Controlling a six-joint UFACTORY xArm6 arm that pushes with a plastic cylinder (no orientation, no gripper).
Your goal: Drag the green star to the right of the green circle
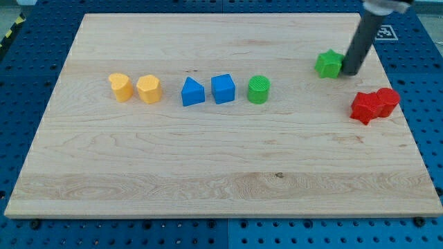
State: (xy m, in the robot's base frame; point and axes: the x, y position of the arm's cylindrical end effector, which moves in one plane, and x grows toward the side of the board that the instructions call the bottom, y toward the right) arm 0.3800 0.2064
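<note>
Camera view: your worktop (208, 180) is a light wood board. Rod comes down from the view's top right; no jaws on this tool, just my tip (349, 72) pressed against the right side of the green star (329, 64). Star sits up and right of the green circle (259, 90), well apart, clear board between. Red blocks (374, 104) lie just below the tip. Blue cube (223, 88), blue triangle (192, 92) and two yellow blocks (135, 88) line up left of the circle.

Wooden board (221, 180) carries coloured blocks (yellow, blue, green, red).
</note>
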